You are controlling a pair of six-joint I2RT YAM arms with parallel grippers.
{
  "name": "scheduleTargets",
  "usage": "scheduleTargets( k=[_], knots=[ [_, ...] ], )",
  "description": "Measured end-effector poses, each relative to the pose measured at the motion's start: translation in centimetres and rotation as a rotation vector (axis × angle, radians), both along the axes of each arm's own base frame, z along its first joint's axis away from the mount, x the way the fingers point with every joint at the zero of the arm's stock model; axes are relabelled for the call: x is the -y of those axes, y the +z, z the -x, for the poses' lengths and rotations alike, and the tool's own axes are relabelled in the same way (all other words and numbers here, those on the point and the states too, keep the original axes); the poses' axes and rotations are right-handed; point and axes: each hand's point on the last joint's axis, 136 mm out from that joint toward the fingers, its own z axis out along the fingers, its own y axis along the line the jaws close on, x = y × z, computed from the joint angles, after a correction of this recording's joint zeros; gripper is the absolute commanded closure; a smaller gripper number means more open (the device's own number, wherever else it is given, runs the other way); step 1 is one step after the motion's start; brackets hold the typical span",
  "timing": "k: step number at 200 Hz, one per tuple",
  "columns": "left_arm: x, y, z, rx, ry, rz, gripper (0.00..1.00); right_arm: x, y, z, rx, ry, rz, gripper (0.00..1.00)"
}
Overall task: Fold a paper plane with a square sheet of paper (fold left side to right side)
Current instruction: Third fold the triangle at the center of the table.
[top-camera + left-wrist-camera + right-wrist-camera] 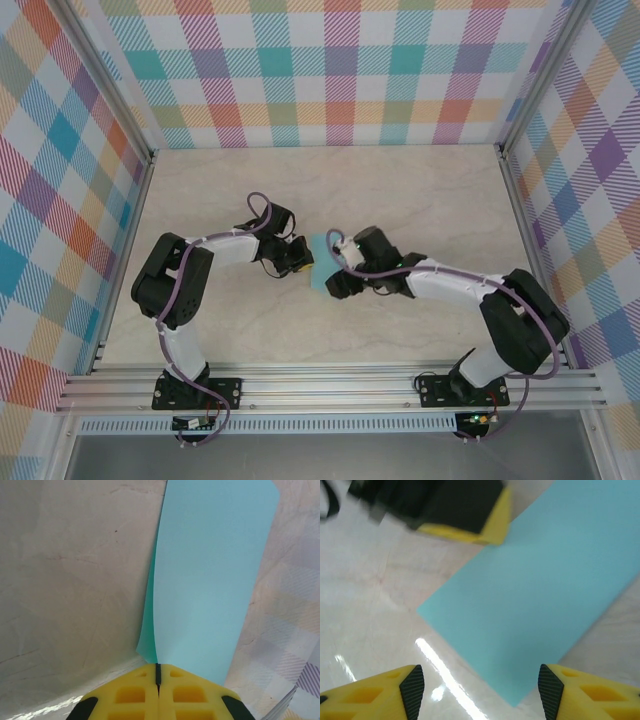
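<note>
- Turquoise paper: the square sheet of paper lies near the middle of the pale surface, between my two hands. From above it reads as a narrow strip, not a full square.
- My left hand meets the sheet's left edge. My right hand sits just beside its right edge.
- Left wrist view: my left hand is clenched, its yellow fingers pressed flat together with the near end of the sheet pinched between them. The paper runs away from the fingertips. A second, darker layer shows along its left edge, so it is doubled over.
- Right wrist view: my right hand is released, its black-tipped fingers set wide apart with nothing grasped. The sheet lies ahead of them on the glossy surface, one corner pointing towards the gap. My left hand appears at the sheet's far edge, blurred.
- The overhead view adds both arms bent inward towards the paper and the plaid walls around the surface.
</note>
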Motion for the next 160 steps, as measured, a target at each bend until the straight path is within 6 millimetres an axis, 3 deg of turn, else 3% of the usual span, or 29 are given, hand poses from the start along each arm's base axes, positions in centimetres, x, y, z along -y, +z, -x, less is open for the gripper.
scheduleTargets(
  k=[14, 35, 76, 107, 160],
  knots=[
    [0.0, 0.0, 0.0, -0.004, 0.001, 0.002, 1.0, -1.1, -0.3, 1.3, 0.065, 0.057, 0.044, 0.34],
    [0.0, 0.1, 0.1, -0.004, 0.001, 0.002, 1.0, -2.3, -0.4, 1.7, 0.175, 0.105, 0.104, 0.34],
    [-0.1, 0.5, 0.3, -0.008, 0.001, 0.0, 1.0, -3.6, -2.5, 1.3, 0.3, 0.186, 0.249, 0.33],
    [-0.1, 0.6, 0.3, -0.008, 0.001, 0.0, 1.0, -4.8, -2.8, 0.1, 0.357, 0.212, 0.298, 0.34],
    [-0.1, 0.6, 0.4, -0.01, -0.001, -0.002, 1.0, -5.9, -2.5, -1.1, 0.389, 0.215, 0.313, 0.6]
  ],
)
